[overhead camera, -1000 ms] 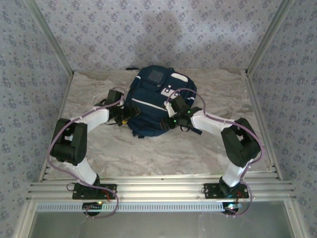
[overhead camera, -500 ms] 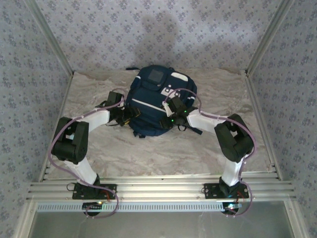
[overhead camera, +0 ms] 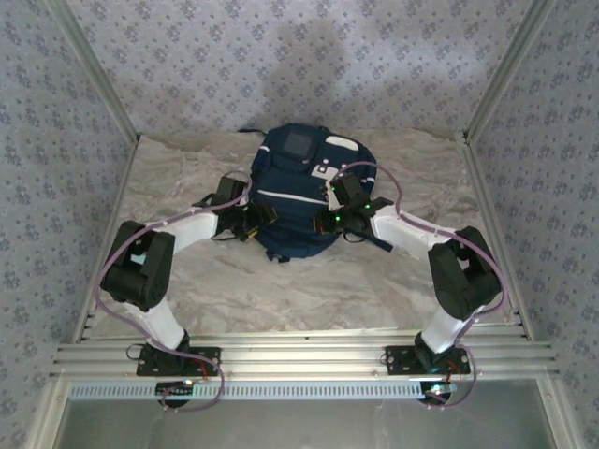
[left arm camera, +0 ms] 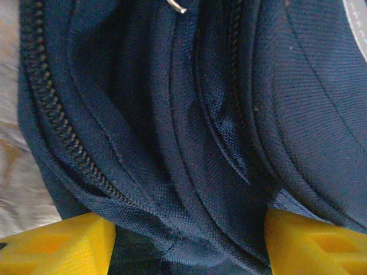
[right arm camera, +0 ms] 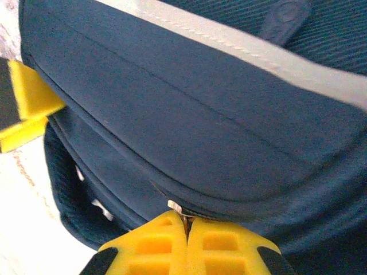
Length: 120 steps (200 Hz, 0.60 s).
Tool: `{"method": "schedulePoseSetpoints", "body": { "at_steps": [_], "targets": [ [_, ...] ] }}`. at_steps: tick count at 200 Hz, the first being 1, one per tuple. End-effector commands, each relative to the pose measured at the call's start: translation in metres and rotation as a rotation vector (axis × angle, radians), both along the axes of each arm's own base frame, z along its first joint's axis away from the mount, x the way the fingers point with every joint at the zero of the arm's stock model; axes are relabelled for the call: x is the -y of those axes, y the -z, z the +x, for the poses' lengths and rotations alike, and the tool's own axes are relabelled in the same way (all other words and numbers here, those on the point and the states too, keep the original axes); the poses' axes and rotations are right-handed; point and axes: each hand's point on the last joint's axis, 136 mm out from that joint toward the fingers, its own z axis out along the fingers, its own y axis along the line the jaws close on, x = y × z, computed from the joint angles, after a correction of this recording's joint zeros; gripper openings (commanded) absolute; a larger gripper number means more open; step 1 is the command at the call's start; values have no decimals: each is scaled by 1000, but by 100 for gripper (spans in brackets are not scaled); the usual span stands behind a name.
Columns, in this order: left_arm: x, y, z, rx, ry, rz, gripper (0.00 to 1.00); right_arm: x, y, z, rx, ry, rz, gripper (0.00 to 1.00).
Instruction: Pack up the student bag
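Top external view: the student bag (overhead camera: pixel 301 187) lies on the marble-patterned table (overhead camera: pixel 187 281), at the centre and toward the far side, with its grey patch at the far end. The left gripper (overhead camera: pixel 255 219) meets the bag's left flank and the right gripper (overhead camera: pixel 338 218) its right flank, near the near end.

Left wrist view: the left gripper's jaws stand spread, and a bunched fold of navy fabric fills the gap between them. Both yellow fingertips (left arm camera: pixel 57 246) touch the cloth, which is judged to be a hold that braces the bag. A black zipper track (left arm camera: pixel 54 109) runs along the left of this fold.

Right wrist view: the right gripper (right arm camera: pixel 186 240) has its jaws pressed together, pinching a small metal zipper pull (right arm camera: pixel 176 207) at the seam under the white stripe (right arm camera: pixel 229 46).

Task status, as a judgement:
1. Done: the bag is secured on one side and a slider is gripped on the other.
2. In hand: running a zipper. The seam next to the pull looks closed, so the direction of travel cannot be told.
3. Unknown: the bag's interior is hidden, so whether its contents are loaded cannot be confirmed.
4. Left: drawing the slider along its track, then releasing both grippers.
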Motion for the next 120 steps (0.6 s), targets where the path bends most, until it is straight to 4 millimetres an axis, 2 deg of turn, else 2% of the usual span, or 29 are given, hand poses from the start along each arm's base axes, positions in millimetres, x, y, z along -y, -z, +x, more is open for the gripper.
{"method": "schedulePoseSetpoints", "body": {
  "at_steps": [1,54,75,91,120],
  "targets": [
    [34,1,-12,-14,64,-77,67,-25,-16,-12,-43,-16,123,0],
    [86,-19,-28,-2,136,-177,67,-51,-10,-9,-36,-45,100,0],
    [101,-34,-34,1,155,-242,67,-53,-6,-9,-41,-54,80,0],
    [94,-53,-33,48,145,-232,71,-45,-8,-9,-30,-53,48,0],
    [61,-85,-20,152,124,-106,80,-17,-9,-17,-16,-68,-31,0]
  ]
}}
